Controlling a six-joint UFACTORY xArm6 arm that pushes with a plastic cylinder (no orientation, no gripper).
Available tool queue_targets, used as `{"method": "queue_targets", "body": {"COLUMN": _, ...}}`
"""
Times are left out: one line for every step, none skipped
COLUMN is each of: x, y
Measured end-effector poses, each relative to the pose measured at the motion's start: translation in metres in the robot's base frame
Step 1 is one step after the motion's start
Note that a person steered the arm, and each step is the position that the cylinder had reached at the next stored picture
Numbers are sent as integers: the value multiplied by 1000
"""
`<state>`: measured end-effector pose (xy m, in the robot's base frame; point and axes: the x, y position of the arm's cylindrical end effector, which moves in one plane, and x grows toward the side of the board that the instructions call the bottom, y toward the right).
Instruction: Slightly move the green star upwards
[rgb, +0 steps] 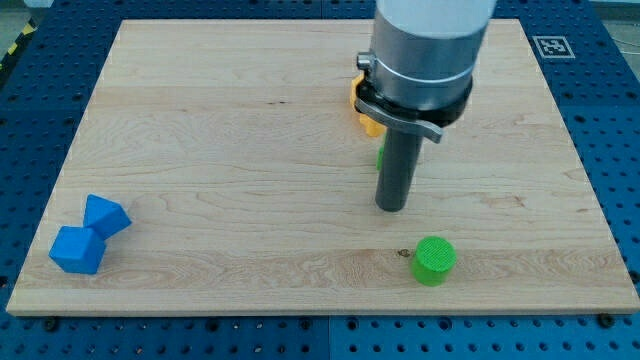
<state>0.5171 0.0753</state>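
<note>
Only a thin sliver of a green block, likely the green star (380, 155), shows beside my dark rod near the board's middle; the rod and arm hide the rest of it. My tip (391, 207) rests on the wooden board (220, 180), just below that green sliver. A green cylinder (434, 260) lies below and to the right of the tip, apart from it. A yellow block (361, 104) peeks out from behind the arm's housing above the green sliver; its shape cannot be made out.
Two blue blocks sit touching at the view's bottom left: a blue cube (77, 249) and another blue block (105, 216) above it. The large grey arm housing (425, 50) covers the board's upper middle.
</note>
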Motion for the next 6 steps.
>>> {"method": "queue_targets", "body": {"x": 2, "y": 22}}
{"method": "queue_targets", "body": {"x": 2, "y": 34}}
{"method": "queue_targets", "body": {"x": -13, "y": 34}}
{"method": "queue_targets", "body": {"x": -29, "y": 34}}
{"method": "queue_targets", "body": {"x": -32, "y": 34}}
{"method": "queue_targets", "body": {"x": -48, "y": 34}}
